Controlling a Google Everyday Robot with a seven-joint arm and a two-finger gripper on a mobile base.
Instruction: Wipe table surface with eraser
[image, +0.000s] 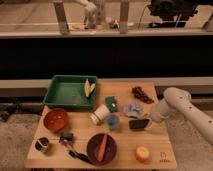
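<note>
The light-brown wooden table surface (125, 137) has a small dark logo mark near its front right corner. The eraser (138, 124), a small black block, lies flat on the tabletop right of centre. My gripper (149, 121) reaches in from the right on a white arm, sits low at the eraser's right end, and is shut on it, pressing it to the wood.
A green tray (62, 92) holds a yellow item at the back left. A teal sponge (112, 104), white cup (99, 114), blue-grey cup (113, 122), red bowl (55, 119), purple bowl (91, 147) with a carrot, an orange (142, 153) and a black clip with cable (66, 137) crowd the table.
</note>
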